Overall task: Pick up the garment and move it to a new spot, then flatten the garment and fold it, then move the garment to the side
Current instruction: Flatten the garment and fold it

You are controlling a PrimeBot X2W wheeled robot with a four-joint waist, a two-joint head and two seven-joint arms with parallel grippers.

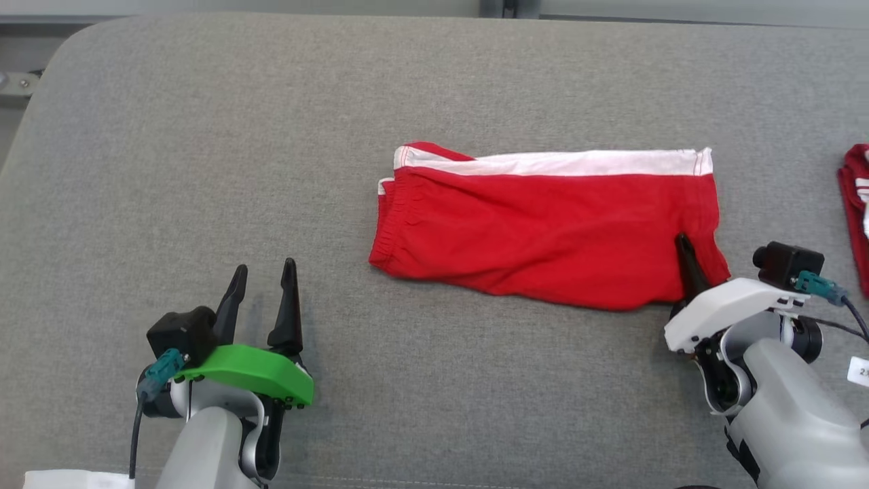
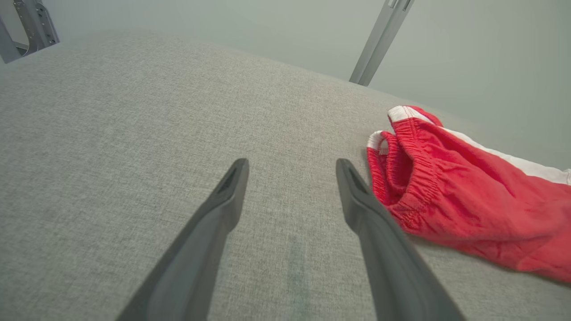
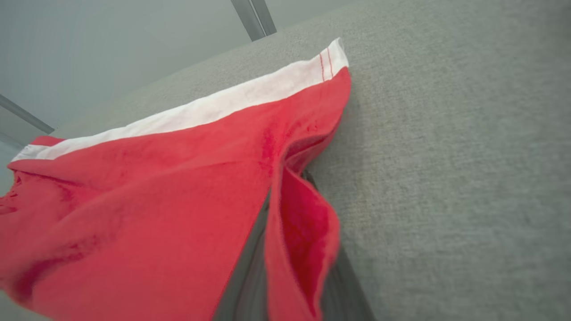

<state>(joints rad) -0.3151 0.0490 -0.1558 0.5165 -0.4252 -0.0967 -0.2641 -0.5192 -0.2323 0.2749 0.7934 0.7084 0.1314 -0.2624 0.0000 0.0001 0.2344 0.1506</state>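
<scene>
The garment (image 1: pixel 543 224) is a pair of red shorts with a white side stripe, lying folded lengthwise on the grey cushion, waistband toward the left. My right gripper (image 1: pixel 684 252) is shut on the garment's near right hem; in the right wrist view the red cloth (image 3: pixel 294 223) is pinched between the dark fingers and drapes over them. My left gripper (image 1: pixel 263 277) stands open over bare fabric, left of the waistband (image 2: pixel 401 178), holding nothing. In the left wrist view its fingertips (image 2: pixel 292 171) sit just short of the elastic edge.
A grey upholstered surface (image 1: pixel 204 136) spreads under everything, with its rounded corner at the far left. Another red and white garment (image 1: pixel 857 204) lies at the right edge. A white object (image 1: pixel 75 479) shows at the bottom left.
</scene>
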